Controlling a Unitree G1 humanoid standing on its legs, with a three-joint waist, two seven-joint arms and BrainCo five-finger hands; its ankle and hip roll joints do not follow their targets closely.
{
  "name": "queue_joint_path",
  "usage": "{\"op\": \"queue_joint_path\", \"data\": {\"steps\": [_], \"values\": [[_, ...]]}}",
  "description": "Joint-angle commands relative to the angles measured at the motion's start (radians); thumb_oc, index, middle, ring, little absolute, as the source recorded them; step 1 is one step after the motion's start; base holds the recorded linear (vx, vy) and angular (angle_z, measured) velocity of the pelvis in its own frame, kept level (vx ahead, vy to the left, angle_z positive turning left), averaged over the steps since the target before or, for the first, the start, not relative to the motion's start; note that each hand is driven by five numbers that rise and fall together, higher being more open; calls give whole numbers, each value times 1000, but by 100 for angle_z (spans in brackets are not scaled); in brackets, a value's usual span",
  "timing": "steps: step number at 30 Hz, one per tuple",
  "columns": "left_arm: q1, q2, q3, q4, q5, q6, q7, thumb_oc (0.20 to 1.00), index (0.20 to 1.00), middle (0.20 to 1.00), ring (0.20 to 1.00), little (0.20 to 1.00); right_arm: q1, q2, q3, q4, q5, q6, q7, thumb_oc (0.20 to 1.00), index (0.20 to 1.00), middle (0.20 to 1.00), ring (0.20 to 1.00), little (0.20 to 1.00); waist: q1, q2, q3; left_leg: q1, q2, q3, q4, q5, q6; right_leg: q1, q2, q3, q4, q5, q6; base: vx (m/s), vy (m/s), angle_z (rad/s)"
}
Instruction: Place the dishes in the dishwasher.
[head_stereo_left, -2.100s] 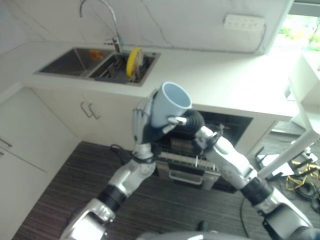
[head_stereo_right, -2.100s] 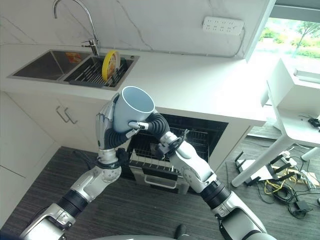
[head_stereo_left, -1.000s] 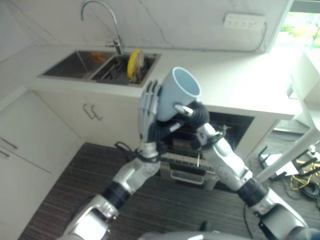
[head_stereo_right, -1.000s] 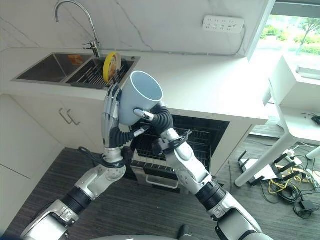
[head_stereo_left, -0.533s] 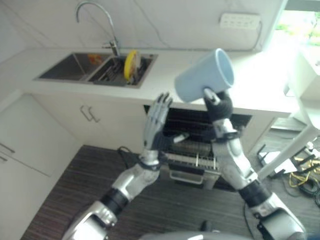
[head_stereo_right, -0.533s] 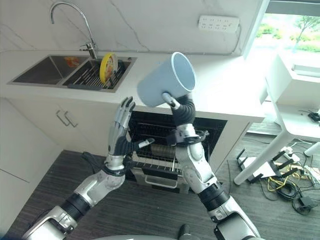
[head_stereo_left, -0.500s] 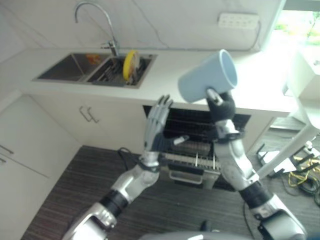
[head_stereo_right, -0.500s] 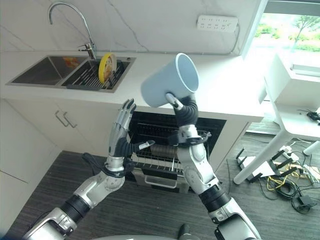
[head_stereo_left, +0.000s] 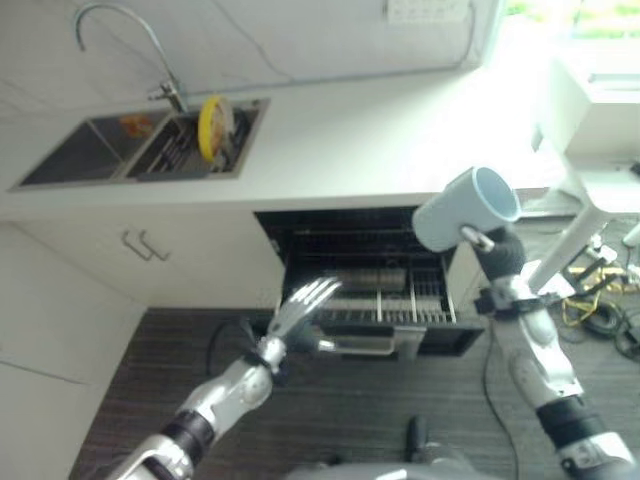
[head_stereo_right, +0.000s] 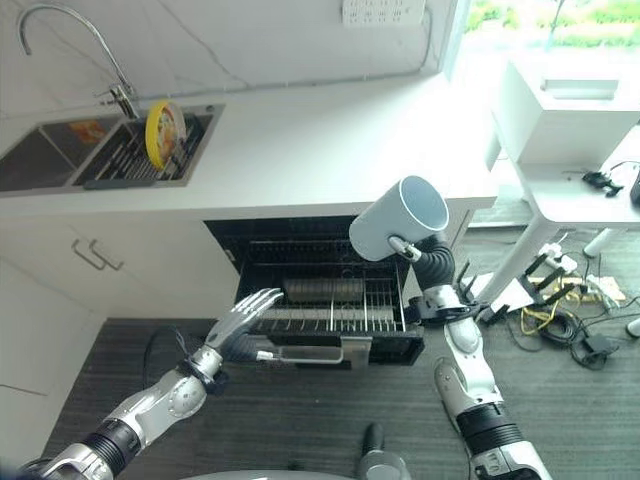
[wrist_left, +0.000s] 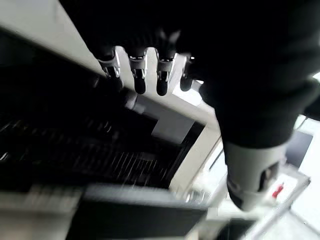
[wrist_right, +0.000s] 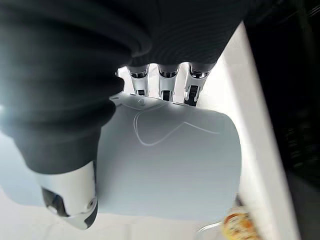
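Right hand (head_stereo_right: 425, 258) holds the pale blue mug (head_stereo_right: 398, 231) up above the right end of the dishwasher rack (head_stereo_right: 325, 300), fingers (wrist_right: 162, 86) curled round the mug, mouth tilted up and away to the right. Mug is clear of the rack, not in it yet. Left hand (head_stereo_right: 245, 318) hovers just in front of the rack's left end, fingers (wrist_left: 138, 76) straight and spread, holding nothing. The rack is pulled out of the open dishwasher (head_stereo_right: 300, 245), under the white surface (head_stereo_right: 300, 140); most slots look bare, something dark lies across the middle, can't tell what. Well to the left of the dishwasher, a yellow plate (head_stereo_right: 159, 131) stands on edge in the sink's drying rack (head_stereo_right: 125, 155), next to the faucet (head_stereo_right: 60, 40).

Progress, as a judgement: early to middle. Dishwasher open and rack out are done; the mug is on its way but needs lowering and setting into the rack. The yellow plate is untouched in the sink, so at least that dish is left.
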Motion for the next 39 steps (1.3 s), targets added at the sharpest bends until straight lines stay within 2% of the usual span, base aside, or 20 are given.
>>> {"op": "queue_joint_path", "data": {"steps": [1,5,8,13,17,22,25,29,39], "values": [[-102,30,-34,21,2,27,17,1000,1000,1000,1000,1000,-178,3,-2,-19,-34,13,26,200,200,200,200,200,7,-59,43,-74,6,64,114,-50,31,40,-57,60,195,-229,54,-221,78,-6],[-157,46,-51,69,55,78,95,1000,1000,1000,1000,1000,-281,-45,10,81,-51,46,54,200,200,200,200,200,9,-46,105,-118,-1,52,127,-33,27,-11,-61,58,234,-234,50,-119,53,2],[-169,54,-46,91,105,109,147,1000,1000,1000,1000,1000,-305,-59,16,125,-65,43,60,200,200,200,200,200,18,-46,135,-137,-5,43,134,-25,28,-31,-63,52,255,-238,49,-22,0,3],[-210,101,-46,100,188,151,221,1000,1000,1000,1000,1000,-432,-92,19,258,-98,64,61,200,200,200,200,200,55,-41,198,-188,-18,17,142,-6,36,-78,-71,36,279,-229,52,-81,-43,15],[-243,142,-51,86,200,149,204,1000,1000,1000,1000,1000,-490,-109,54,328,-163,112,64,200,200,200,200,200,70,-40,227,-215,-17,15,150,4,41,-104,-79,30,297,-221,57,-47,7,7],[-289,202,-75,46,178,130,164,1000,1000,1000,1000,1000,-560,-124,69,462,-158,175,70,200,200,200,200,200,92,-40,258,-246,-20,8,165,10,49,-133,-86,26,319,-210,62,-12,-13,8],[-320,220,-96,27,152,138,163,1000,1000,1000,1000,1000,-615,-124,74,556,-138,192,62,200,200,200,200,200,101,-34,276,-269,-25,5,177,12,52,-153,-90,25,332,-206,62,-27,-2,12],[-363,253,-117,-27,125,153,152,1000,1000,1000,1000,1000,-673,-125,76,641,-160,195,41,200,200,200,200,200,111,-24,305,-304,-36,-2,199,12,56,-184,-95,29,355,-202,61,-42,8,6],[-412,310,-153,-111,68,173,131,1000,1000,1000,1000,1000,-735,-135,72,776,-189,202,-25,200,200,200,200,200,124,-1,305,-378,-53,-7,224,14,58,-263,-110,37,387,-192,63,-7,2,0]]}}
